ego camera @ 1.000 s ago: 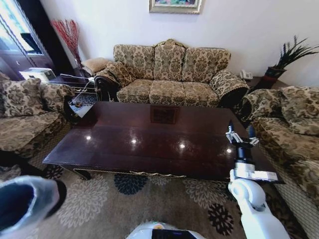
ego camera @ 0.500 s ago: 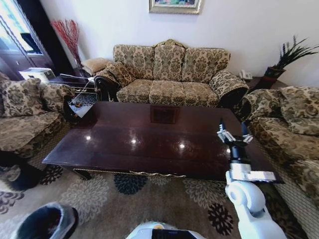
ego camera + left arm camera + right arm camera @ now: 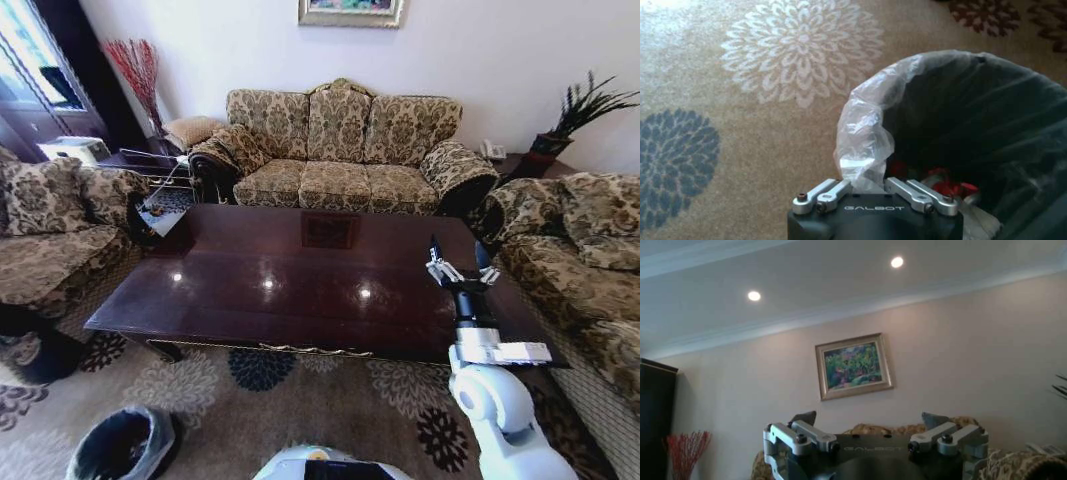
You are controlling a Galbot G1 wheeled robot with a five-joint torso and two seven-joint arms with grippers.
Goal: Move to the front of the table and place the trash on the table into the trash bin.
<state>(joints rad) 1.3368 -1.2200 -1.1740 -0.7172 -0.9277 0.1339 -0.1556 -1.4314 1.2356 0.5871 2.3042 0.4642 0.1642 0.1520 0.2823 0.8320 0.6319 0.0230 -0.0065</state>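
The table [image 3: 300,270] of dark glossy wood stands in front of me, its top showing only light reflections. The trash bin [image 3: 120,447] sits low on the carpet at my front left, its whitish liner folded over the rim. In the left wrist view my left gripper [image 3: 863,182] is shut on the bin's lined rim [image 3: 863,145]. Red trash [image 3: 948,188] lies at the bottom of the black inside. My right gripper [image 3: 455,258] is raised over the table's right end, fingers up and open, holding nothing. The right wrist view shows the right gripper [image 3: 869,419] against the wall.
A floral sofa [image 3: 340,150] stands behind the table, with armchairs at the left [image 3: 50,230] and right [image 3: 580,250]. A side table with cluttered items [image 3: 160,190] is at the far left corner. Patterned carpet [image 3: 300,400] lies between me and the table.
The trash bin has come down from close to the camera to the carpet at my lower left. My right gripper has drifted a little left and farther over the table.
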